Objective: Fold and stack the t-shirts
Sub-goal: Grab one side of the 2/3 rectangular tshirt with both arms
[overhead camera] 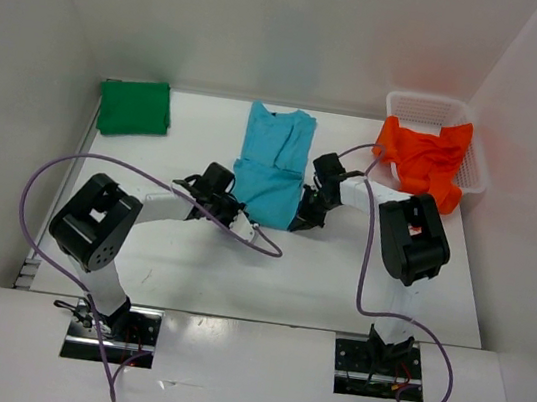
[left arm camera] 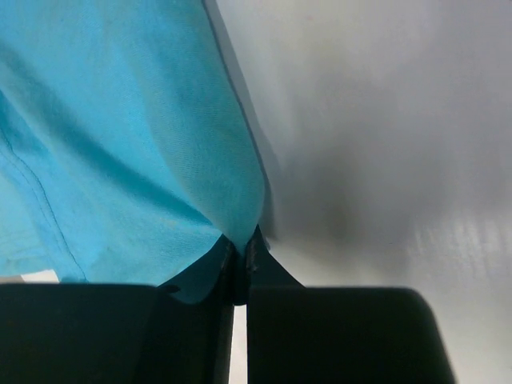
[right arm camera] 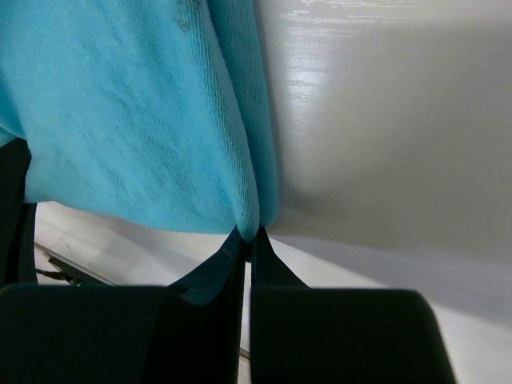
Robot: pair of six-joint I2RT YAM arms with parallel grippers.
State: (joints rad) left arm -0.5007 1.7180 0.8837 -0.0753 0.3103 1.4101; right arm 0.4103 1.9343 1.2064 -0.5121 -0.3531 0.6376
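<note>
The turquoise-blue t-shirt (overhead camera: pixel 272 161) lies mid-table, sleeves folded in. My left gripper (overhead camera: pixel 230 193) is shut on its near left hem corner; the left wrist view shows the cloth (left arm camera: pixel 120 144) pinched between the fingertips. My right gripper (overhead camera: pixel 305 207) is shut on the near right corner; the right wrist view shows the cloth (right arm camera: pixel 136 120) pinched. The dark green t-shirt (overhead camera: pixel 134 107) lies folded at the far left. The orange-red t-shirt (overhead camera: pixel 424 161) hangs crumpled over the basket's rim.
A white mesh basket (overhead camera: pixel 419 107) stands at the far right corner, against the right wall. White walls enclose the table on the left, back and right. Purple cables loop from both arms over the near table.
</note>
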